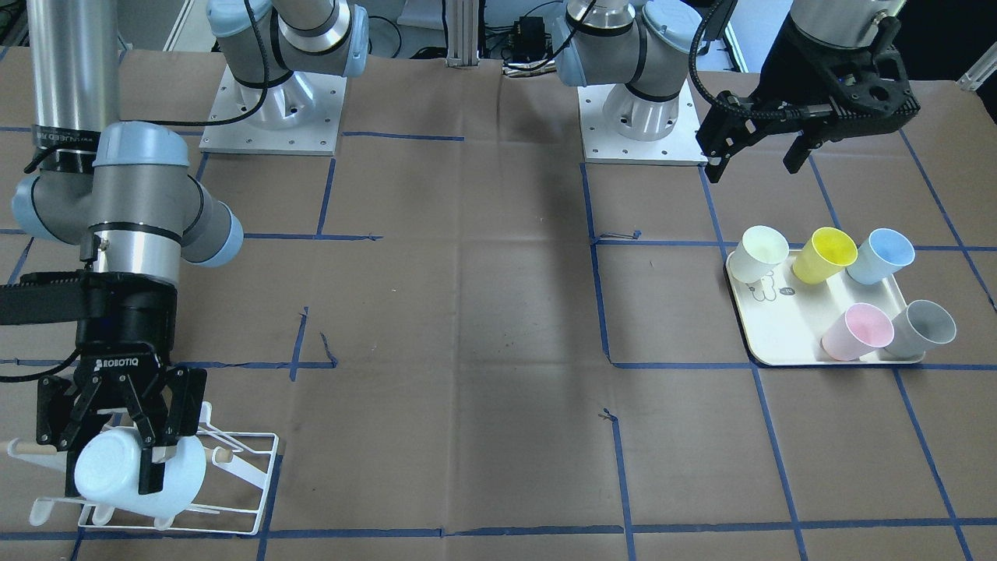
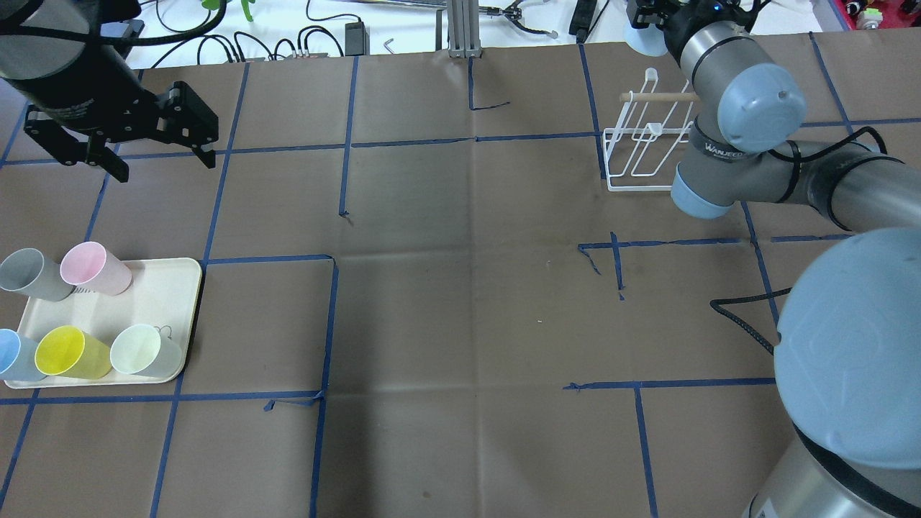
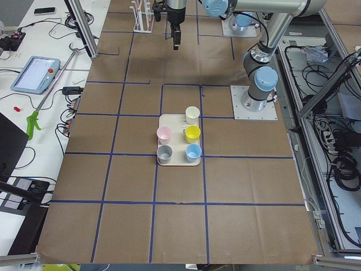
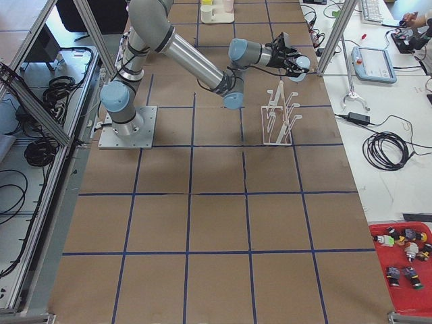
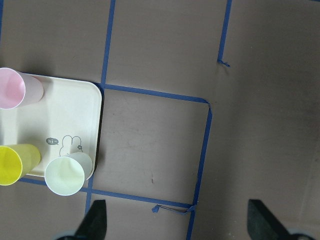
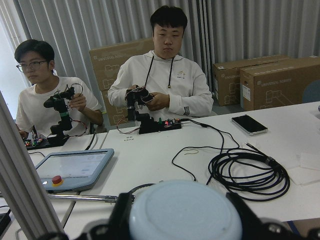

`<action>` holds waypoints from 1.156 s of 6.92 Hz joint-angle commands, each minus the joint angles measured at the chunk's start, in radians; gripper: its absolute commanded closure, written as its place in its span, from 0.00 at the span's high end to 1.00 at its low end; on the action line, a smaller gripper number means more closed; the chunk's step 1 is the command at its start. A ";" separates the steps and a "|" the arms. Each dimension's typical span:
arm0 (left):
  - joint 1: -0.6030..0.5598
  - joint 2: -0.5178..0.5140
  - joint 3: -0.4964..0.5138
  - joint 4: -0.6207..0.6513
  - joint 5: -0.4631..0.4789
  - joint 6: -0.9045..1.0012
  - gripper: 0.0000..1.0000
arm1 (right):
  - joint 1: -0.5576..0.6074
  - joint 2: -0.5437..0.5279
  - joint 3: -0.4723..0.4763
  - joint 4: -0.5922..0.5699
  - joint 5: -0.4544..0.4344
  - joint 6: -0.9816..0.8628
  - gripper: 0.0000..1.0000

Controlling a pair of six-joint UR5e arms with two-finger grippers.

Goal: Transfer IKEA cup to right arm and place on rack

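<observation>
My right gripper is shut on a pale blue-white cup. It holds the cup tilted on its side, low over the white wire rack with the wooden dowel handle. In the right wrist view the cup's bottom fills the space between the fingers. The rack also shows in the overhead view, with the cup at its far side. My left gripper is open and empty, above the table behind the tray. Its fingertips stand wide apart.
A cream tray with a rabbit drawing holds several cups: cream, yellow, blue, pink and grey. Two operators sit at a white desk beyond the rack's table edge. Blue tape lines cross the brown table.
</observation>
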 commanded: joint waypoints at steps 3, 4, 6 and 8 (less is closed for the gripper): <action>-0.070 -0.050 -0.007 0.080 -0.005 -0.015 0.99 | -0.034 0.073 -0.002 0.006 0.000 -0.027 0.19; -0.070 -0.046 -0.007 0.077 -0.005 -0.015 0.99 | -0.034 0.071 0.009 0.006 0.000 -0.026 0.19; -0.070 -0.049 -0.007 0.076 -0.005 -0.014 1.00 | -0.033 0.082 0.020 0.005 -0.023 -0.026 0.19; -0.057 -0.041 -0.008 0.071 0.000 -0.003 0.99 | -0.030 0.082 0.043 0.005 -0.030 -0.026 0.50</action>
